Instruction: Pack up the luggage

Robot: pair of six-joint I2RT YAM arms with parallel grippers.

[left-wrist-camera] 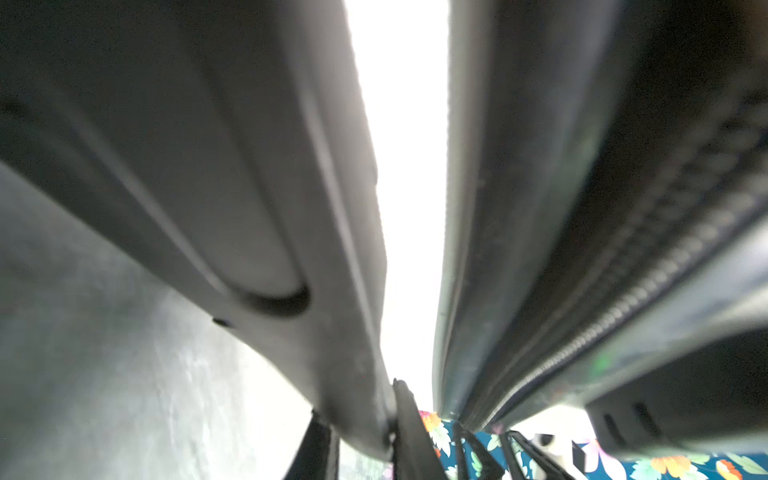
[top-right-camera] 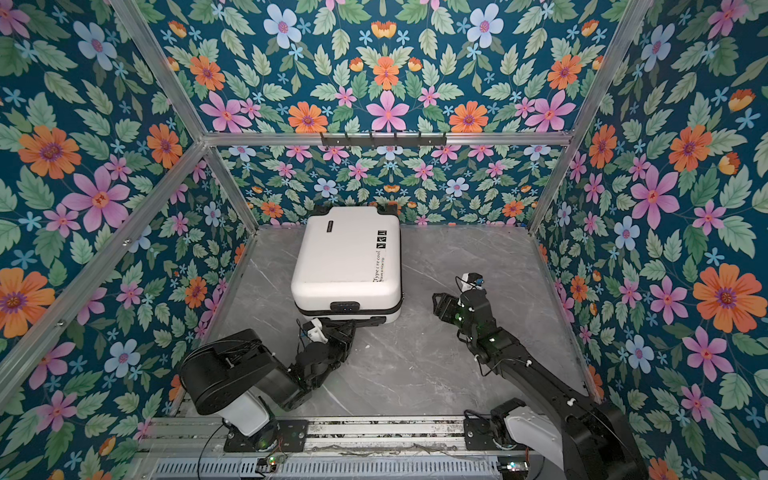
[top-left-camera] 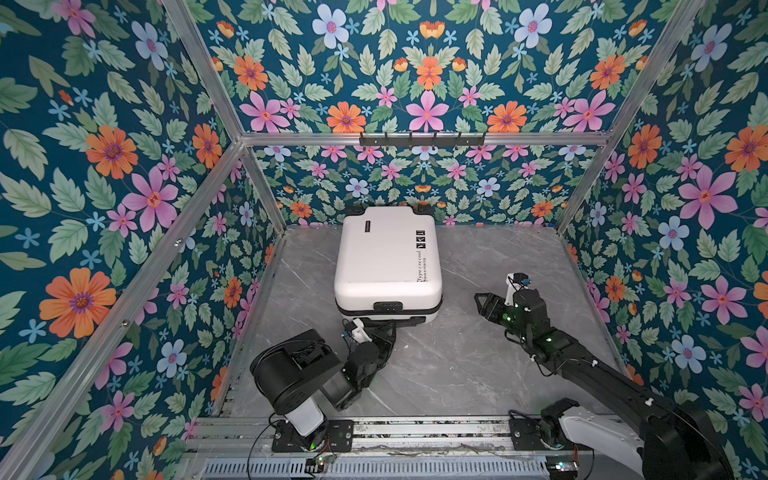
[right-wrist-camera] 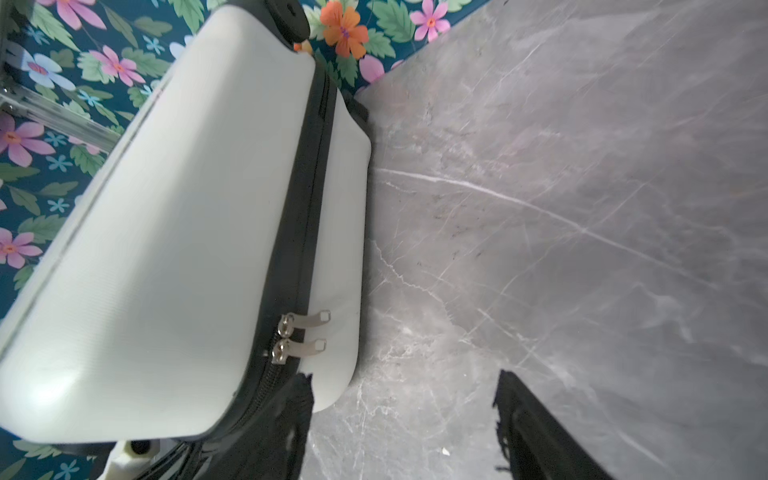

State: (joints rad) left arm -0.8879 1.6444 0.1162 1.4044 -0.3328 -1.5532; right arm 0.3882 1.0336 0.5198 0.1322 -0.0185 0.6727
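Mounting rail point(top-left-camera: 415, 432): nearest the camera, along the front edge; carries both arm bases.
Left arm point(top-left-camera: 291, 374): folded low, wrist extended to the near edge of the luggage.
Left fingers point(left-wrist-camera: 409, 436): narrow, closed on the black handle point(top-left-camera: 405, 321) at that near edge; wrist view blurred.
Luggage point(top-left-camera: 388, 257) point(top-right-camera: 345, 257): white shell, shut, lying flat on the grey tabletop point(top-left-camera: 457, 365), left of centre, wheel end close to the back wall.
Zip pulls point(right-wrist-camera: 301, 334): two metal tabs, side by side on the black seam facing the right arm.
Right fingers point(right-wrist-camera: 528, 428): spread wide, holding nothing; near the luggage's right near corner, apart from it, over bare tabletop.
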